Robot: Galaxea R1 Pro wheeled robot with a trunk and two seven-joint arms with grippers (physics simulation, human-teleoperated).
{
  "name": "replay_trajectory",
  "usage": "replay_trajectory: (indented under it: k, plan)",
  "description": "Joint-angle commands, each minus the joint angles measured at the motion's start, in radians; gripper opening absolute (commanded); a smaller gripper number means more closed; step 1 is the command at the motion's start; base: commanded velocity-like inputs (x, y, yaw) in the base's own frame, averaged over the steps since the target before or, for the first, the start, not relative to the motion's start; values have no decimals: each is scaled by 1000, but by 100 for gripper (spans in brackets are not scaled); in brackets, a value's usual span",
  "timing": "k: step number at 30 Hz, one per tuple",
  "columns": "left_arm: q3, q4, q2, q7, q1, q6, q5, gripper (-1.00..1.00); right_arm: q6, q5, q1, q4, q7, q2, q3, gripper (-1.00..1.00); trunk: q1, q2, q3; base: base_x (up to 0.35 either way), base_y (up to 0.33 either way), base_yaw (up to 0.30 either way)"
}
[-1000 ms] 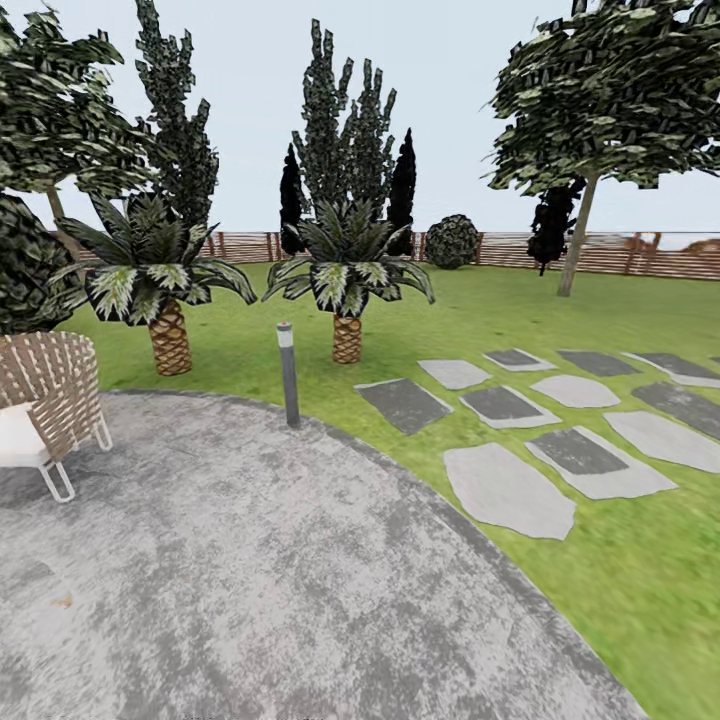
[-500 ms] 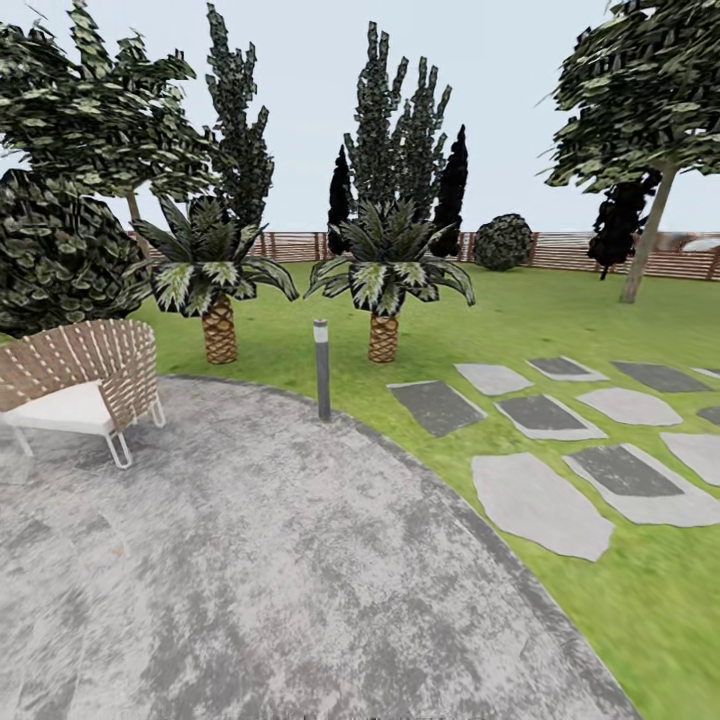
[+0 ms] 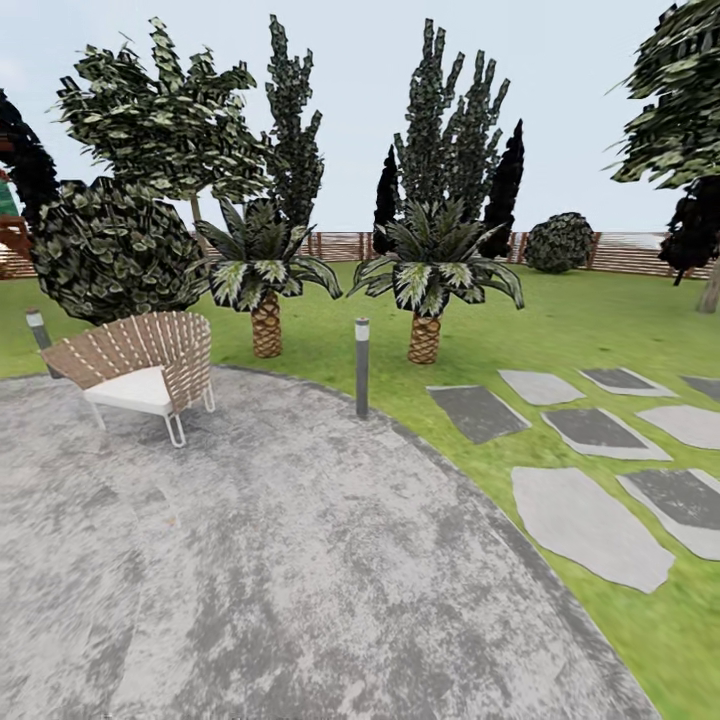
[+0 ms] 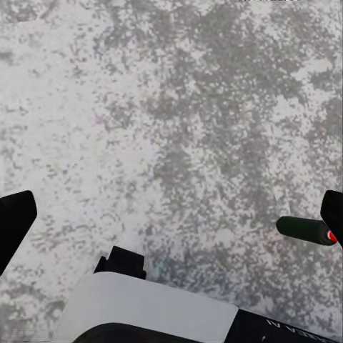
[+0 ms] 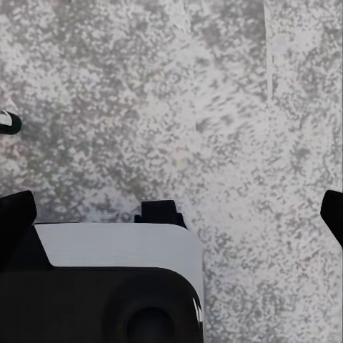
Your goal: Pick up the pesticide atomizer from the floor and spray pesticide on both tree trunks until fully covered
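A green lawn (image 3: 560,330) runs to a brown slatted fence (image 3: 345,245); one tree's (image 3: 685,110) leafy crown shows at the lawn's right edge. Both arms' jaws stand wide open, empty, over grey paving (image 3: 250,560).

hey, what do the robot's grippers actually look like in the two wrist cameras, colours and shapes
Both grippers have black fingers, one by each side edge of the left wrist picture and one likewise in the right. A white rounded housing sits near the left camera. On the right, a white plate tops a black casing with a round recess.
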Motion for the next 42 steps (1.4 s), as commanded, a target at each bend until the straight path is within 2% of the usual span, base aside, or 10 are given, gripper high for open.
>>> replay_trajectory:
  k: [1,10,15,23,32,42]
  plan:
    - [0,2,0,-8,-1,-2,10,100,-3,7,0,0,0,1,-7,100,0,-1,-1,-4,-4,291]
    - [0,2,0,-8,-1,-2,10,100,-3,7,0,0,0,1,-6,100,0,-1,-1,-1,-1,285]
    - [0,2,0,-8,-1,-2,9,100,-3,4,0,0,1,1,-7,100,0,-1,-1,27,-80,120]
    - [0,2,0,-8,-1,-2,8,100,-3,5,0,0,0,1,-8,100,0,-1,-1,93,-233,132]
    - [0,2,0,-8,-1,-2,8,100,-3,6,0,0,0,1,-9,100,0,-1,-1,73,-266,281]
    - [0,2,0,-8,-1,-2,8,100,-3,6,0,0,0,1,-9,100,0,-1,-1,-73,-272,291]
